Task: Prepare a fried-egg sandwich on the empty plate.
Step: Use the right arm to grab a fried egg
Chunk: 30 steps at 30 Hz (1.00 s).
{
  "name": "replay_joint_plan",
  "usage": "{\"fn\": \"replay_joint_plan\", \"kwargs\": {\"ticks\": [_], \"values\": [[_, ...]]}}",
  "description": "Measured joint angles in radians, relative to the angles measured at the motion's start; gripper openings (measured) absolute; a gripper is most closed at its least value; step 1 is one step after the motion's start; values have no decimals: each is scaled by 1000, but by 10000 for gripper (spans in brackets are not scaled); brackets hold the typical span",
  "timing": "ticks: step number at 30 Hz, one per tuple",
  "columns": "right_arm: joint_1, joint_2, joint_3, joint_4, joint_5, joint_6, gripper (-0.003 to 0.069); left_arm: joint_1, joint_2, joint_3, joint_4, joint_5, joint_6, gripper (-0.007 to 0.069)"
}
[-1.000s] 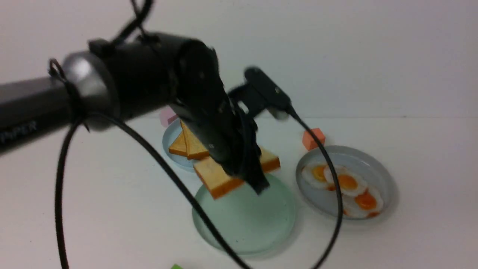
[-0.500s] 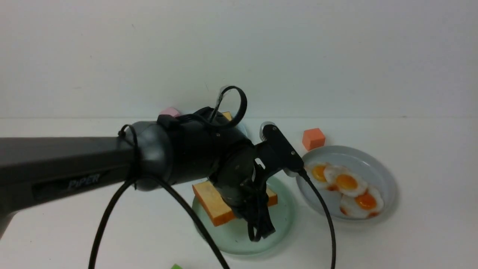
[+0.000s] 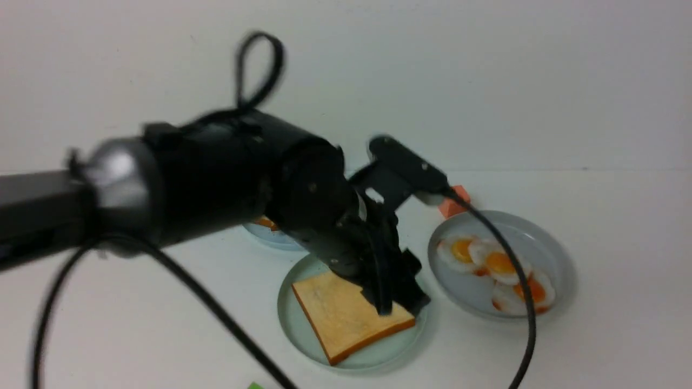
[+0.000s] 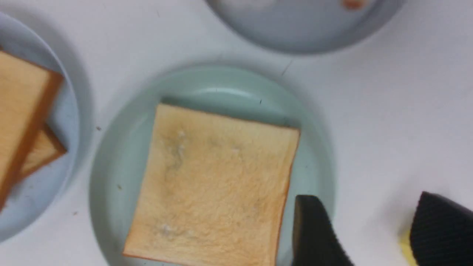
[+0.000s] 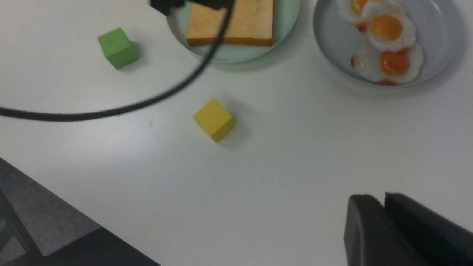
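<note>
Left arm (image 3: 243, 173): glossy black shell, silver joint collar (image 3: 119, 183), loose black cable (image 3: 511, 259) behind left end effector (image 4: 369, 236). Ribbed black finger pads (image 4: 314, 236). Right end effector (image 5: 384, 229) matte black.

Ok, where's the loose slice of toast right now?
In the front view the toast slice lies flat on the mint-green plate, left of the grey plate of eggs, with the open left gripper at its right corner.
</note>
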Motion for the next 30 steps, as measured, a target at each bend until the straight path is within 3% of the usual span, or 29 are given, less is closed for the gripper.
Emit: {"fn": "replay_joint_plan", "kwargs": {"ticks": [4,5,6,13,19,30], "values": [[0,183,0,-22,-101,-9,165,0,-245,11,-10,86,-57,69],[0,183,0,-22,-107,-10,169,0,-256,13,-10,86,-58,57],[0,265,-1,-37,-148,-14,198,0,-339,38,-13,105,-65,-4],[0,676,-43,-114,-305,-54,361,0,-740,297,-29,126,-138,-13],[-37,1055,-276,-164,-327,-70,492,0,-1048,510,-18,91,-185,-13],[-136,1328,-555,-160,-275,-131,521,0,-1213,544,1,77,-191,-13]]}}
